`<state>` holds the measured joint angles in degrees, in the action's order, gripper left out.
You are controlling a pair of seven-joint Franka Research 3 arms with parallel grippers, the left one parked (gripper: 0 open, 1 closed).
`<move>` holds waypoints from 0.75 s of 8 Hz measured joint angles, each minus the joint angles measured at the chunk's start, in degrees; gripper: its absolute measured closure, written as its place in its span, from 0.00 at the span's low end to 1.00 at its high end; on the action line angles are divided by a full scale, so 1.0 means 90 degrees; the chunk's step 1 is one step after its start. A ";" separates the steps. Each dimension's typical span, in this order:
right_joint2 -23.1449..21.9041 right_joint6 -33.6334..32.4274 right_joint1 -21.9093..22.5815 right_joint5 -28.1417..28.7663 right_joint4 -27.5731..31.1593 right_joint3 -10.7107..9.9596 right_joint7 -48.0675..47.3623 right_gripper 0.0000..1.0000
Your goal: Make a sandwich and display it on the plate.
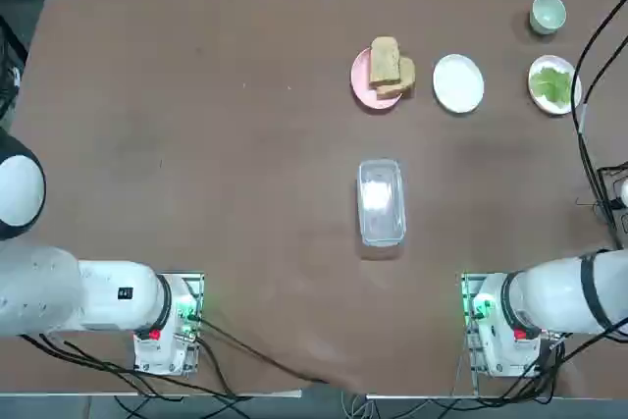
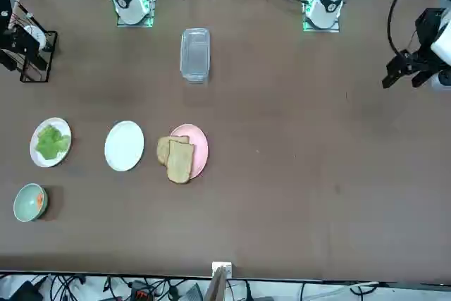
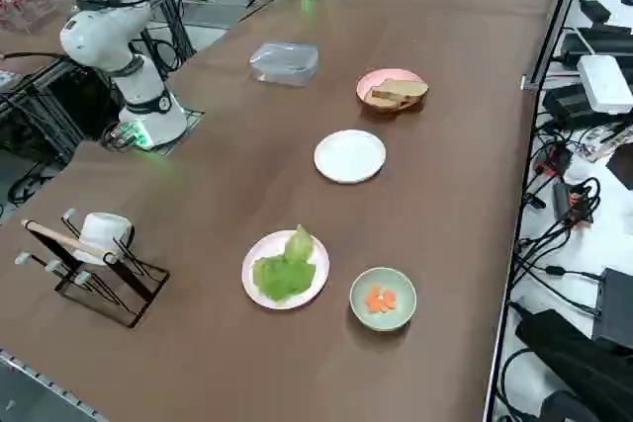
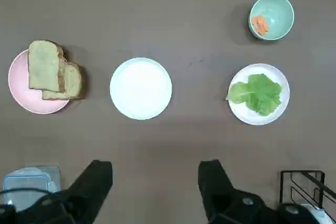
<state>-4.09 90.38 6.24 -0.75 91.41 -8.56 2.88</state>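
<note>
No writing could be read on anything on the brown table point(image 1: 196, 144). In the overhead view, from left to right, a clear lidded plastic box point(image 1: 381, 201) lay near the middle with its long axis running from the robot towards the far edge, and along the far side stood a pink plate point(image 1: 365, 85) bearing 2 overlapping bread slices point(image 1: 390, 69) not yet made into a sandwich, the bare white plate point(image 1: 458, 82) just beside it, a pinkish-white plate point(image 1: 553, 85) of green lettuce point(image 1: 552, 83), and a pale green bowl point(image 1: 548, 14) holding a few small orange pieces of carrot. The right gripper point(image 4: 155, 179) hung high above the table on the robot's side of the white plate, its jaws spread wide and holding nothing, with a black wire rack point(image 3: 94, 269) off to the robot's right.
</note>
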 joint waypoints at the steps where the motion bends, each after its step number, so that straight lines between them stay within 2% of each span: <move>1: 0.0000 0.0000 0.0000 0.0002 0.0000 0.0000 -0.0011 0.00; 4: 0.0043 0.0035 0.0138 0.0042 0.0004 0.0011 -0.0149 0.00; 6: 0.0506 0.0740 0.0582 0.0123 0.0033 0.0049 -0.0311 0.00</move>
<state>0.47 97.04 11.48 0.36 91.70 -8.12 0.09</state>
